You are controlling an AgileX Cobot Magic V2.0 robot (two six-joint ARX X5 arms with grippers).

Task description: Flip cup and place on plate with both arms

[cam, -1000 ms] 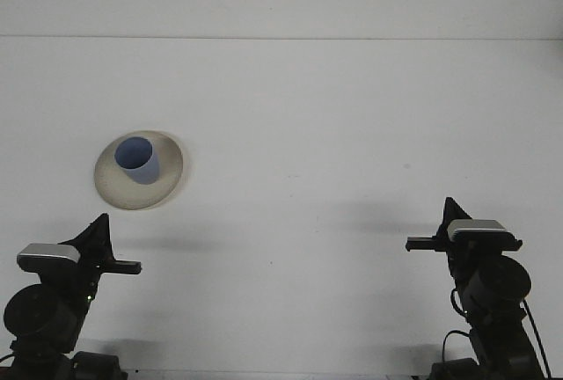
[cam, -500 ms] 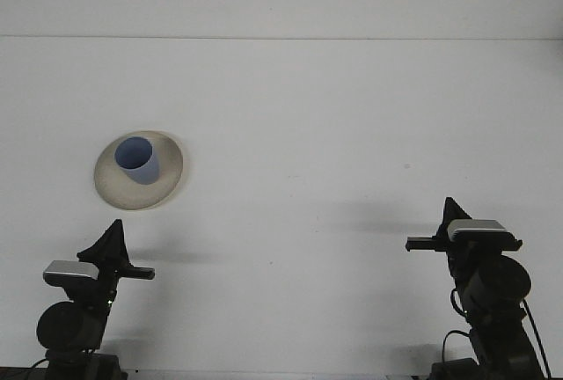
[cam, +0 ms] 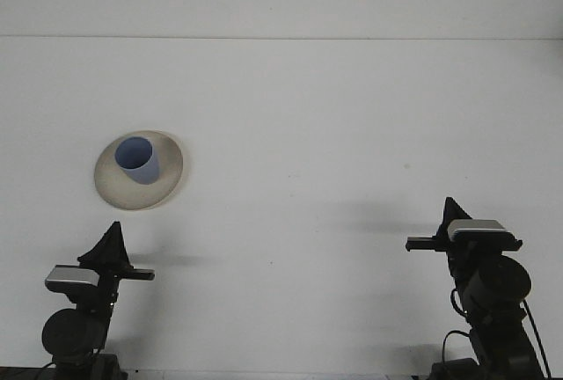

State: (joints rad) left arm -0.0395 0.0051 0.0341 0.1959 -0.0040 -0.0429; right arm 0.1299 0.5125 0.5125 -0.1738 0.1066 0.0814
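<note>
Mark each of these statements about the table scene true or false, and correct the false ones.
1. The blue cup stands on the plate with its opening up. True.
2. The plate lies on the right half of the table. False: it lies on the left half, ahead of the left gripper.
3. The right gripper is holding the cup. False: it is near the table's front edge, far from the cup, holding nothing.
4. Neither gripper touches the plate. True.
5. A second cup lies on the table. False: only one cup is visible.
</note>
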